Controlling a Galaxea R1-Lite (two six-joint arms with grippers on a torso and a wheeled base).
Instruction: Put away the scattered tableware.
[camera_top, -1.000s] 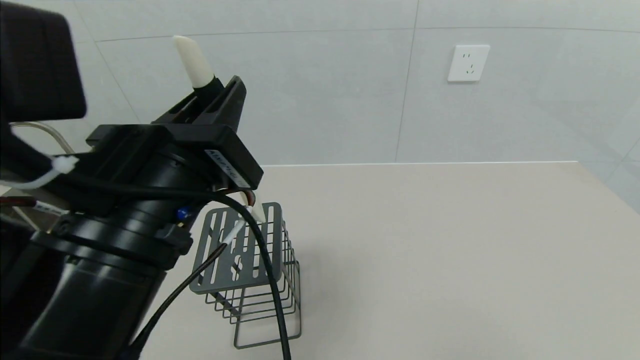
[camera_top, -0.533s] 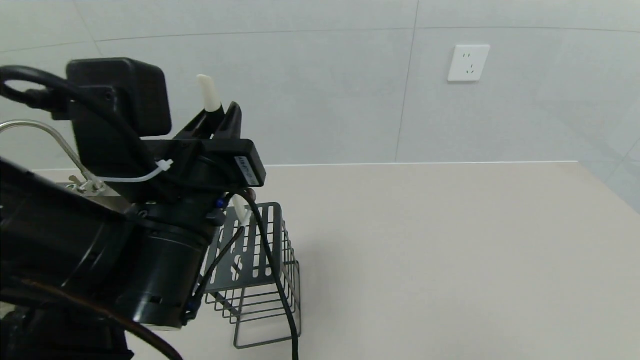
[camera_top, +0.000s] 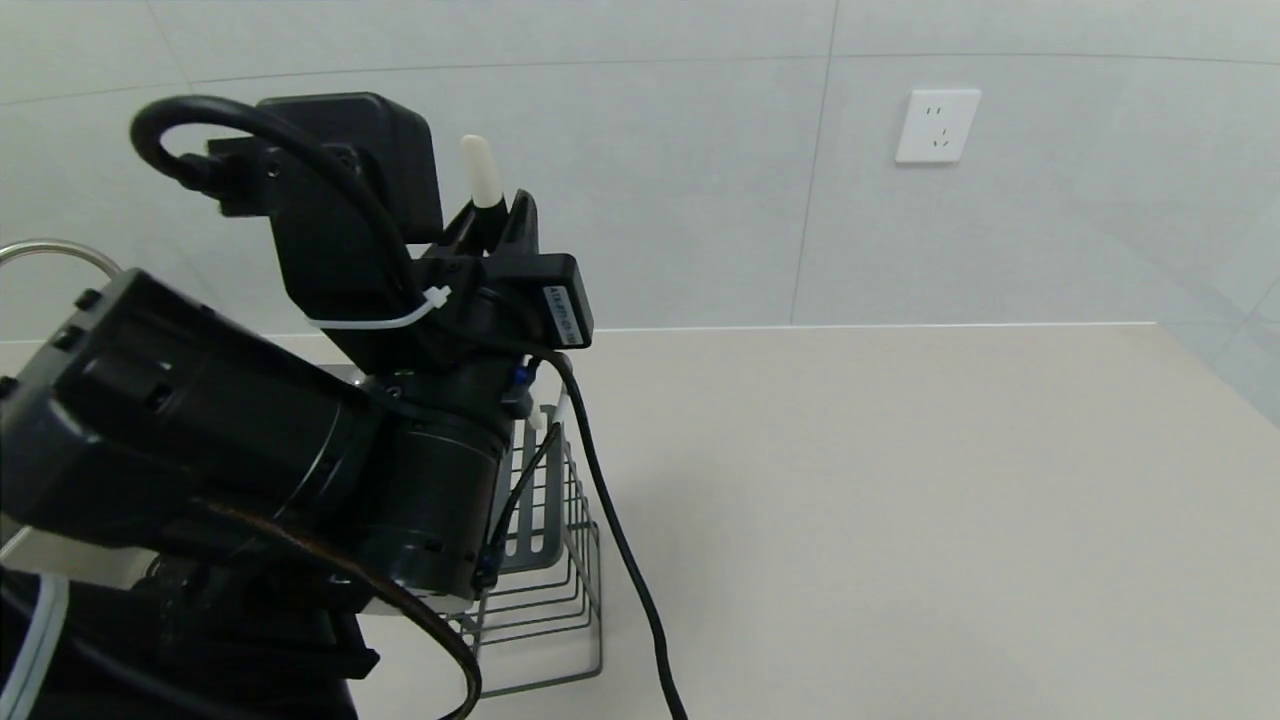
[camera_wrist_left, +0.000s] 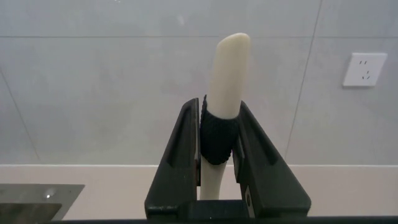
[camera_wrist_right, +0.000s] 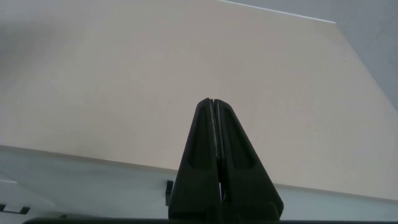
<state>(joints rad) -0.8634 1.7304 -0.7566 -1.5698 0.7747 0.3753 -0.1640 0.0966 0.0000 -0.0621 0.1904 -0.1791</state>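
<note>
Up close in the head view, the left hand (camera_top: 497, 228) is raised above the beige surface (camera_top: 900, 500), clamped on a cream utensil (camera_top: 481, 172). The utensil's rounded end sticks up past the fingers, and its long axis is close to upright, leaning slightly. Just below the hand, a dark wire rack (camera_top: 565, 590) stands on the surface. The arm covers most of the rack, so its contents cannot be made out. A white wall socket (camera_top: 937, 125) sits on the tiled wall behind.

Next, in the left wrist view, two black fingers (camera_wrist_left: 186, 140) squeeze the utensil from either side, with a dark ribbed band between them and the cream shaft. The shaft runs straight up between the jaws. What looks like a steel sink (camera_wrist_left: 31, 199) shows at the far edge of the surface.

Lastly, in the right wrist view, the right hand (camera_wrist_right: 214, 118) hangs over bare surface with its fingers pressed together, holding nothing.

The left arm is the one placed for the job. The likely next move is a straight descent that keeps the utensil upright, so that its hidden lower end drops into the rack.
</note>
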